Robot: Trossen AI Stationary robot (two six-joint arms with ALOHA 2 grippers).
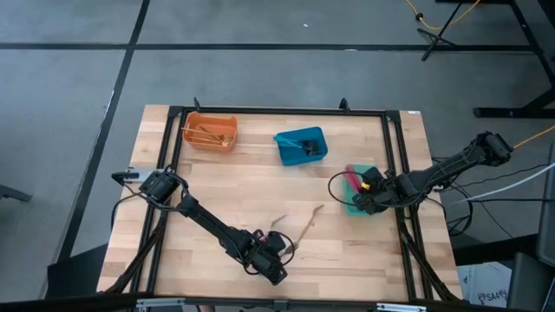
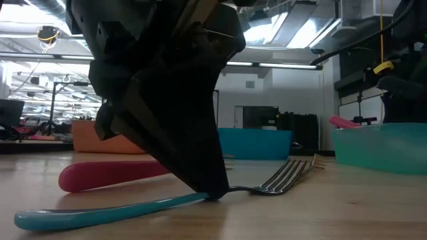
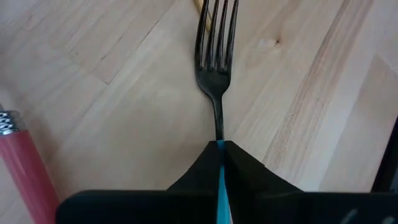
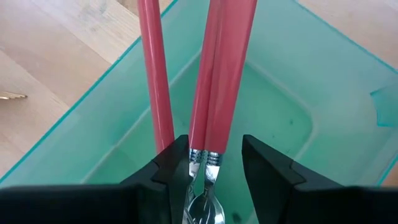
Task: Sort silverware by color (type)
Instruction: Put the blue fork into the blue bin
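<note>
A fork with a blue handle [image 2: 100, 213] and dark tines [image 3: 216, 37] lies on the wooden table near its front edge. My left gripper [image 3: 219, 155] [image 1: 284, 250] is shut on it. A red-handled utensil [image 2: 113, 175] [image 3: 25, 174] lies beside the fork, and a gold utensil [image 1: 308, 221] lies just beyond the tines. At the table's right, my right gripper [image 4: 214, 163] [image 1: 360, 192] hangs open over the green bin [image 4: 298, 93]. Its fingers stand on either side of two red handles [image 4: 221, 74] that rest inside the bin, and a third red handle [image 4: 154, 74] lies next to them. My left gripper pinches the fork between its two fingertips at the end of the blue handle [image 3: 221, 177], where it joins the dark neck [image 2: 215, 195]. The fingers slant down from above, one on each side of the fork. Handle and tines both lie on the table.
An orange bin [image 1: 210, 132] with gold utensils stands at the back left. A blue bin [image 1: 301, 145] with a dark utensil is at the back middle. A black frame [image 1: 277, 111] runs around the tabletop. Bare wood lies between the bins and the loose utensils.
</note>
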